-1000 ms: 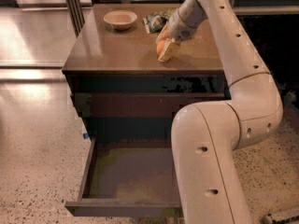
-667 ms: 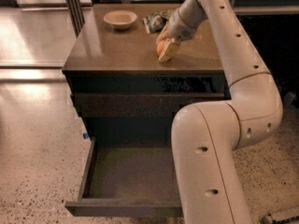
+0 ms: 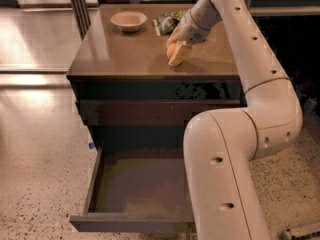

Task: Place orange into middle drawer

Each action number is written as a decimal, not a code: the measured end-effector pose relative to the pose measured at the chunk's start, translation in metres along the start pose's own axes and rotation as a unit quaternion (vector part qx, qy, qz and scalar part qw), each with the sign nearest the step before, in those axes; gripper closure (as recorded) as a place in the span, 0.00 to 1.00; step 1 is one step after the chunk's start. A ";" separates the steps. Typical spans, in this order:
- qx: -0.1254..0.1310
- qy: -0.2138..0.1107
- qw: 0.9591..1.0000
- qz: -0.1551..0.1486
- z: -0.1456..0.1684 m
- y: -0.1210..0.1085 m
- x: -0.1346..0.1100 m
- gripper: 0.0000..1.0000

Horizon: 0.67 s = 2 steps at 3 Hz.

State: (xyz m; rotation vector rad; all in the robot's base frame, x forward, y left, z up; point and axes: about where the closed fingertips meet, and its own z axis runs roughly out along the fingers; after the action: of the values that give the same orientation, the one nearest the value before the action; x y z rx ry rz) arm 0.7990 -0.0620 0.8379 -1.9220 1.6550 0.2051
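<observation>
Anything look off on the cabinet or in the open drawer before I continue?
Nothing stands out. The gripper is at the orange on the countertop, the bowl sits upright, and the middle drawer is pulled open.

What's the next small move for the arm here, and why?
Probably a short lift straight up once the grip is sure: the gripper is down at the orange, which sits on the cabinet top, while the middle drawer stands pulled open below.
</observation>
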 end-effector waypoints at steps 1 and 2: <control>0.011 -0.017 1.000 -0.010 -0.012 -0.005 -0.022 1.00; 0.027 -0.037 0.998 -0.034 -0.042 -0.009 -0.061 1.00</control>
State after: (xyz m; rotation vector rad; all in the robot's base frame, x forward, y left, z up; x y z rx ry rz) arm 0.7830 -0.0311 0.9044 -1.9045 1.5282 0.1999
